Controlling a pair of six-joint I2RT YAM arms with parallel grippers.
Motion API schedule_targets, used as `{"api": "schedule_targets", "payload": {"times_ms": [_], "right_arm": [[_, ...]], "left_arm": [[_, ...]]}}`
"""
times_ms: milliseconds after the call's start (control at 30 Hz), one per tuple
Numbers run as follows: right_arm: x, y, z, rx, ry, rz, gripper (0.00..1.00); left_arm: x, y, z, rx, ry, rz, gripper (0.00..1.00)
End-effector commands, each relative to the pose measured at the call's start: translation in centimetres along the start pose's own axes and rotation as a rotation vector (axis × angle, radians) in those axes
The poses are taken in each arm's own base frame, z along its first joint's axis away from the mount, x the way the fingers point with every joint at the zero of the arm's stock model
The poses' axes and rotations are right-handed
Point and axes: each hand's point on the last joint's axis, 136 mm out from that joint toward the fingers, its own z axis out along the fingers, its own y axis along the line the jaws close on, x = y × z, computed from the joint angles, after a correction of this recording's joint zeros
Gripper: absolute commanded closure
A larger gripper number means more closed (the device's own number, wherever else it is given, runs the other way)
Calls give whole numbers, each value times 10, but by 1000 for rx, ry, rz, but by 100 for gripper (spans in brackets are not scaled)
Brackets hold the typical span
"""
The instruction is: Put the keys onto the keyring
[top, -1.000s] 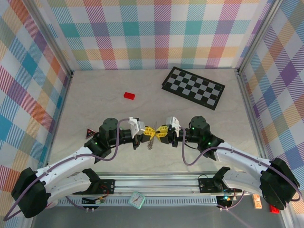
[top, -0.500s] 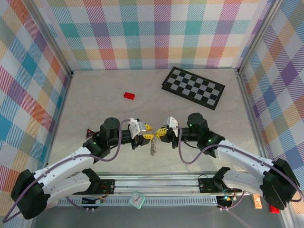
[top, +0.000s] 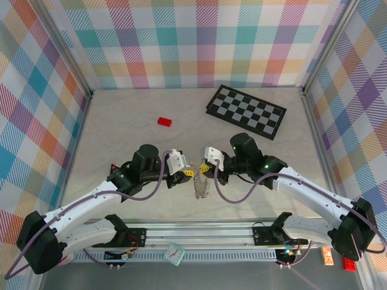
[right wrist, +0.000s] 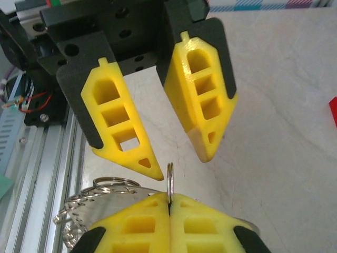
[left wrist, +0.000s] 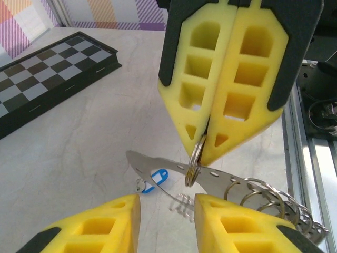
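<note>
Top view, right gripper (top: 204, 169): pinched shut on the top of the keyring (top: 200, 188), which hangs from it.
Top view, left gripper (top: 185, 172): just beside the right gripper, facing it.
Left wrist, left gripper: jaws parted, nothing between them.
Left wrist, blue key (left wrist: 157, 178): beyond the keyring's metal strip, seemingly lying on the table (left wrist: 79, 132).
Right wrist, keyring: top ring edge-on between the closed yellow pads (right wrist: 138, 231).

No lettering, number or brand is legible anywhere. A small orange tag (top: 327, 256) off the right end of the near rail (top: 199, 232) bears marks too small to read.
</note>
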Motion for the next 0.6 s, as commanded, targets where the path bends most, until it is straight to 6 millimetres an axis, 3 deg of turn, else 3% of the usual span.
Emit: {"api": "schedule_targets", "payload": {"times_ms": [0, 300, 433, 467, 567], "right_arm": [[-4, 4, -1, -18, 42, -78, 100], [-10, 10, 7, -39, 86, -153, 100], [-16, 11, 7, -35, 65, -163, 100], [-18, 9, 6, -16, 54, -150, 100], [-19, 7, -5, 34, -20, -112, 76]], "left_arm": [[-17, -2, -2, 26, -48, 34, 70], [-13, -7, 0, 69, -17, 41, 82], [-15, -8, 0, 76, -19, 49, 100], [-16, -9, -1, 79, -24, 49, 100], [-21, -11, -5, 76, -65, 42, 100]]}}
